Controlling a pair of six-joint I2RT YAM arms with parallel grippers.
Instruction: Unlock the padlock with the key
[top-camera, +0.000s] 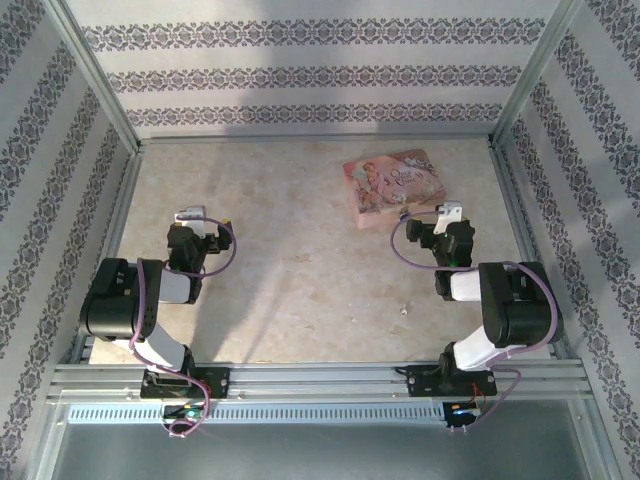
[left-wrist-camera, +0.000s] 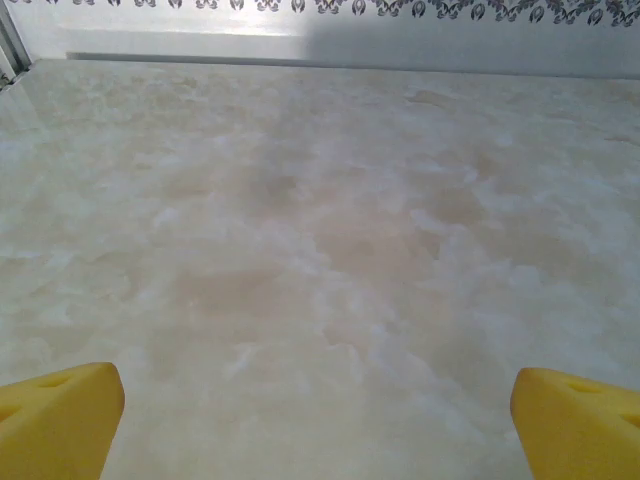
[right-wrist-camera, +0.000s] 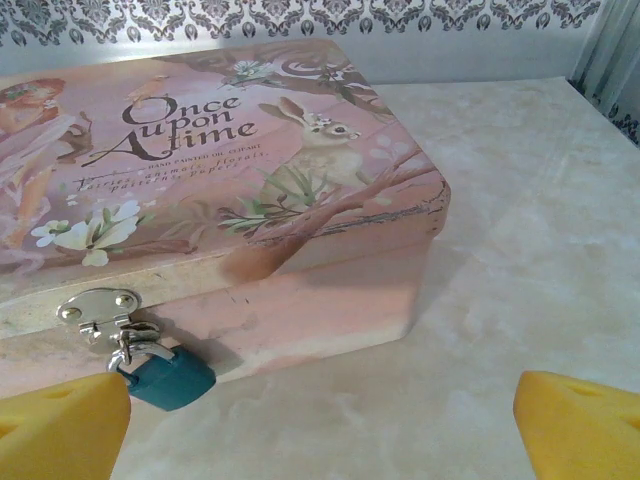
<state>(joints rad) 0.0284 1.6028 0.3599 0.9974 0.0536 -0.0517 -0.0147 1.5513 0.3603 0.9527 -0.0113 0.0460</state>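
Right gripper (right-wrist-camera: 320, 430), fingers spread wide and empty, sits low over the marble table (right-wrist-camera: 540, 250), facing the pink tin (right-wrist-camera: 250, 180). Left gripper (left-wrist-camera: 320, 425), likewise spread, stands well apart from the tin. On the tin's near wall a silvery hasp (right-wrist-camera: 98, 310) carries the teal padlock (right-wrist-camera: 170, 378), which hangs downward, left of the right gripper's midline, just beside one yellow fingertip (right-wrist-camera: 60, 430). The right arm is nearer.

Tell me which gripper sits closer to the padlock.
The right gripper: the teal padlock hangs on the pink tin just ahead of it. The left gripper sits across the table.
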